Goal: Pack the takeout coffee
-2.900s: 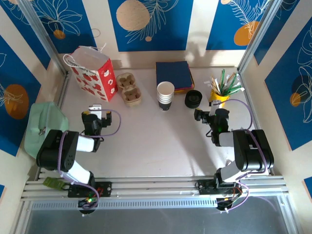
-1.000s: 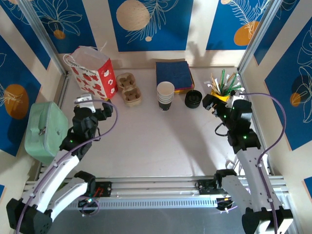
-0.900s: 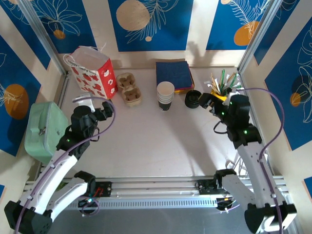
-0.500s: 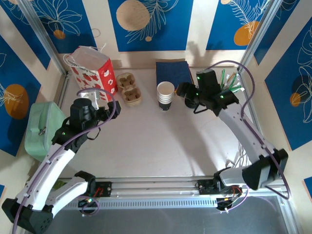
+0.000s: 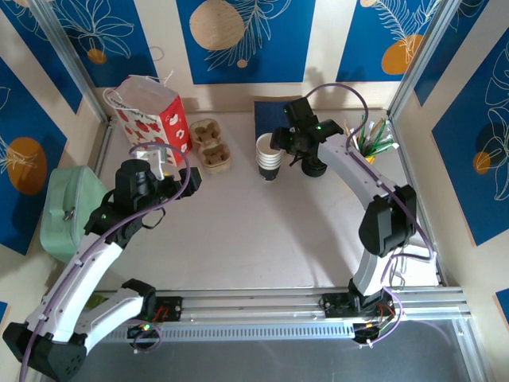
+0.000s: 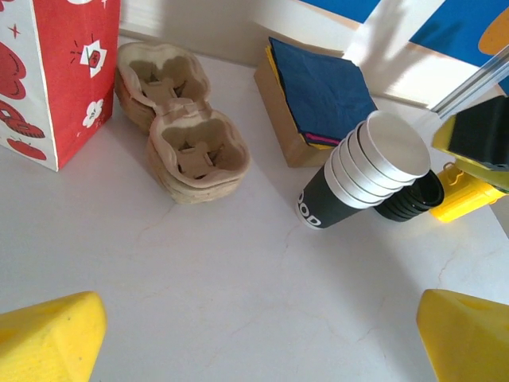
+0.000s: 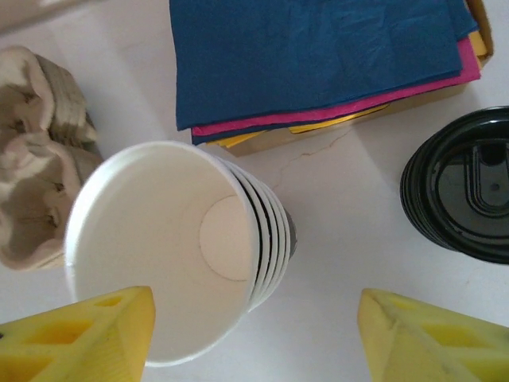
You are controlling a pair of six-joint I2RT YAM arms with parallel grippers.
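The right gripper (image 7: 250,318) hangs over the stack of white-lined paper cups (image 7: 159,255) near the bench's (image 5: 254,239) far edge. Its jaws are parted either side of the top cup, with no grip that I can see. The left gripper (image 5: 176,165) is spread wide and empty beside the red printed paper bag (image 5: 151,119) at the far left corner. Packing looks unstarted: the moulded pulp carrier (image 6: 187,147) has empty wells, and where the takeout coffee stands I cannot tell. The right wrist view looks into the empty top cup, with the stack of round black plastic lids (image 7: 469,187) beside it. The left wrist view shows the stack's dark lettered wall.
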